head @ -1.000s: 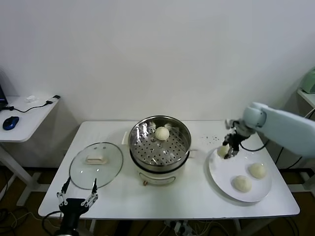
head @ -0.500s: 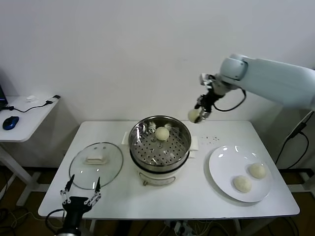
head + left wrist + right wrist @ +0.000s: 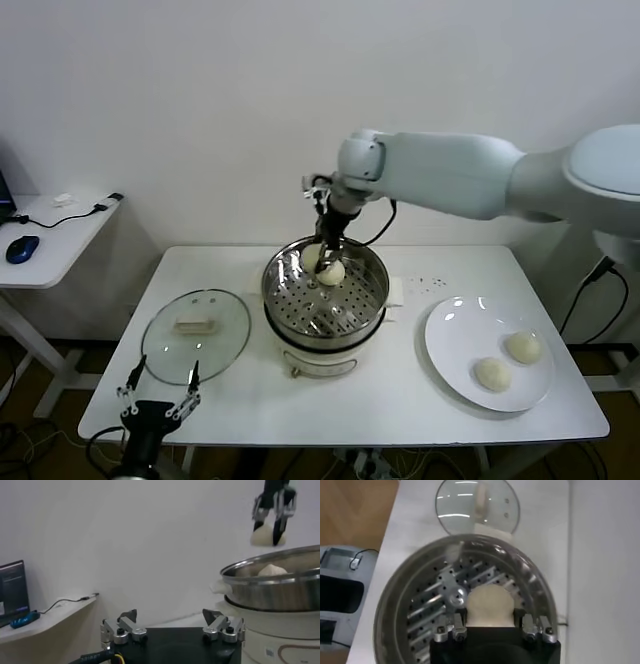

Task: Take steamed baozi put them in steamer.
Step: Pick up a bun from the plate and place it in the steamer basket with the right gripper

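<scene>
My right gripper (image 3: 322, 248) hangs over the back of the steamer (image 3: 285, 300), shut on a pale baozi (image 3: 311, 258). In the right wrist view that baozi (image 3: 489, 606) fills the gap between the fingers (image 3: 459, 621), above the perforated floor (image 3: 432, 615). A second baozi (image 3: 332, 272) lies inside the steamer, just beside the held one. Two more baozi (image 3: 522, 346) (image 3: 491, 374) rest on the white plate (image 3: 455, 335) at the right. In the left wrist view the held baozi (image 3: 266, 536) hangs a little above the steamer rim (image 3: 260, 577). My left gripper (image 3: 158, 400) stands open and idle at the front left edge.
A glass lid (image 3: 195, 335) with a white handle lies flat on the table left of the steamer. A side table (image 3: 60, 235) with a blue mouse (image 3: 21, 249) and a cable stands at the far left. A wall closes off the back.
My right gripper lifted a baozi off the plate, carried it up and left, and now holds it over the steamer. The plate holds two instead of three. The left arm stayed put.
</scene>
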